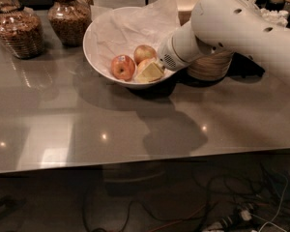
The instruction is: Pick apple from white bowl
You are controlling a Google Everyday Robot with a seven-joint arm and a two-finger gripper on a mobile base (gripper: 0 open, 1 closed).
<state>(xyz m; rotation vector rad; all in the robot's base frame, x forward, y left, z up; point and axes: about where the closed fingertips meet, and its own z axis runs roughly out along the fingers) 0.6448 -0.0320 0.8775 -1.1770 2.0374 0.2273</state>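
The apple [142, 65] lay low in the white bowl [93, 57], toward its near right side. Only a strip of orange-red skin showed, because the tool [151, 72] sat over and against its right flank. We could not tell whether the tool was open or already closed on the fruit.

A paler apple [145, 52] touched it from behind, and a redder apple [123, 67] lay just beside it on the left. The crumpled paper [121, 28] lined the bowl under all three.

We judged the step in hand to be securing the grasp before any lift. To do it well, the tool would need to bracket the apple's widest part, not its upper curve, since round waxy skin slips out upward. It should also take none of the paper and neither neighbour.

A straight, slow rise seemed safest, clearing the near rim before moving sideways. The bowl stood free on the grey worktop [135, 124] and might tip or slide if the rim were dragged.

The woven basket [210, 66] stood close behind the arm, and two jars [19, 30] stood well to the left.
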